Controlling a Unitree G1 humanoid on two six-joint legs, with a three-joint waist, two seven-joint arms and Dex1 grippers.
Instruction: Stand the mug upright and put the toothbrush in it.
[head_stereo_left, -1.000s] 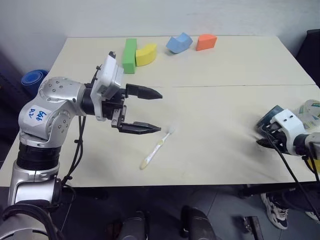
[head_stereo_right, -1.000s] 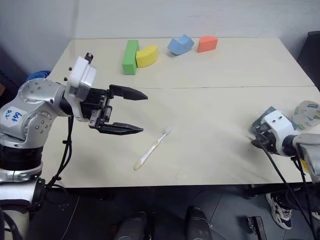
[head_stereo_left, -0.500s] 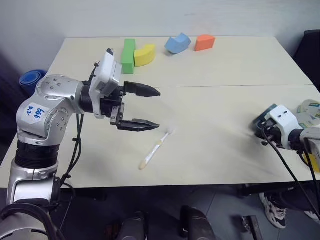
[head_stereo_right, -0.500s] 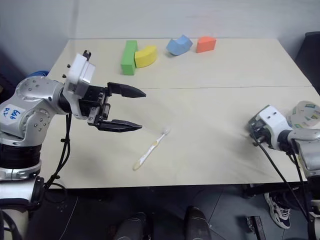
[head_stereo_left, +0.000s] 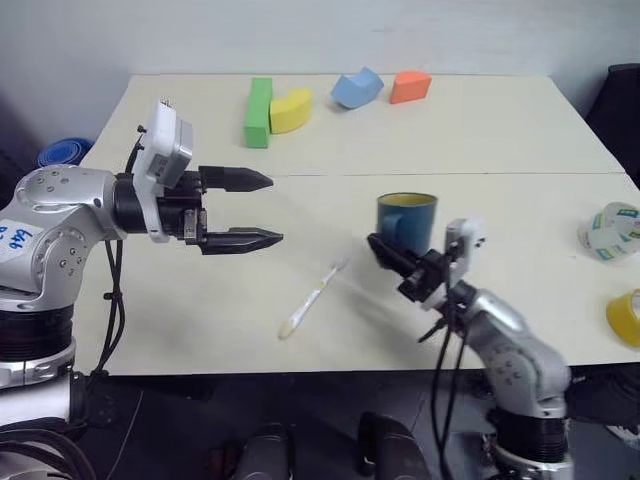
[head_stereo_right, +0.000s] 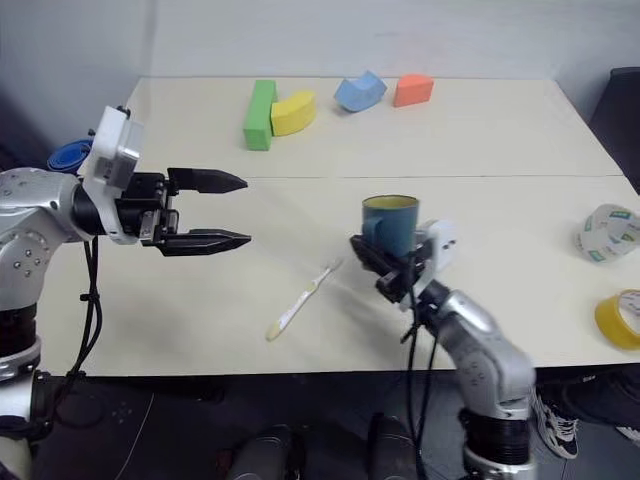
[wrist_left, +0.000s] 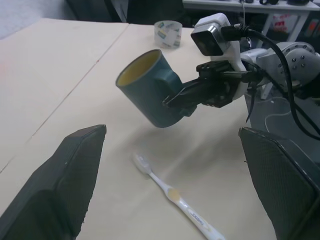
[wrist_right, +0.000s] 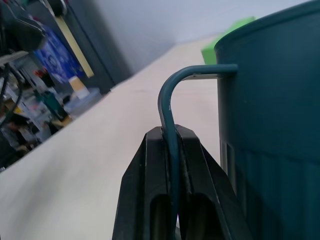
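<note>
Cream toothbrush (head_stereo_left: 314, 299) lies flat near the table's (head_stereo_left: 520, 130) front edge. Just beyond it, the right gripper (head_stereo_left: 385, 252) is clamped on the mug's (head_stereo_left: 405, 217) handle, holding it mouth-up; the mug looks empty, showing only yellow inside. Left gripper (head_stereo_left: 262, 209) hovers with fingers spread wide, empty. Next, I'd guess: set the mug down and fetch the toothbrush.

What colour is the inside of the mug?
Yellow inside the mug, dark teal outside; the left wrist view shows it best.
</note>
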